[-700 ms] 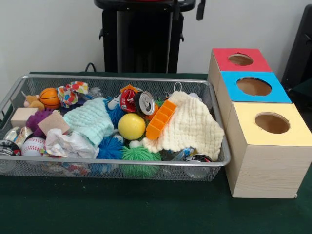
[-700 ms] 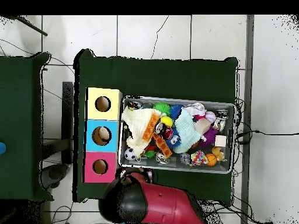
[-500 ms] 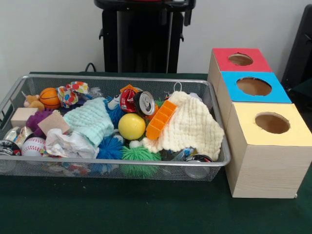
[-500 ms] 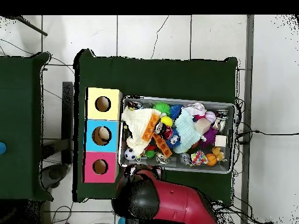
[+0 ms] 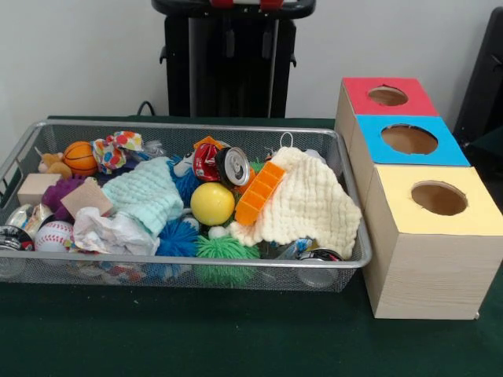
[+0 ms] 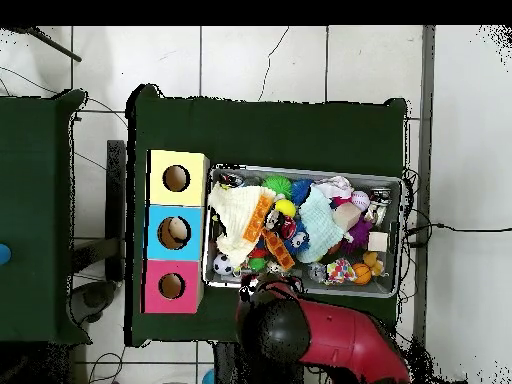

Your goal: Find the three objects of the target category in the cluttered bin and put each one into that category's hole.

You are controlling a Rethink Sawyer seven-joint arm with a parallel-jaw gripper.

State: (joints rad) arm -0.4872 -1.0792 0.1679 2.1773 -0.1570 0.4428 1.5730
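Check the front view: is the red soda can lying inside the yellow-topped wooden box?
No: the red soda can lies on its side among the clutter in the wire mesh bin, left of the yellow-topped wooden box.

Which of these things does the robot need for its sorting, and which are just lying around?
For the job: silver wire mesh bin and its clutter; red-topped wooden box; blue-topped wooden box; yellow-topped wooden box, each with a hole. Which clutter counts, I cannot tell.

Lying about: second green-covered table; black cables on the floor.

Silver wire-mesh bin (image 5: 346,259) on green-covered bench (image 5: 236,338), cluttered; row of three wooden boxes with holes (image 5: 424,236) just right of it, front view.
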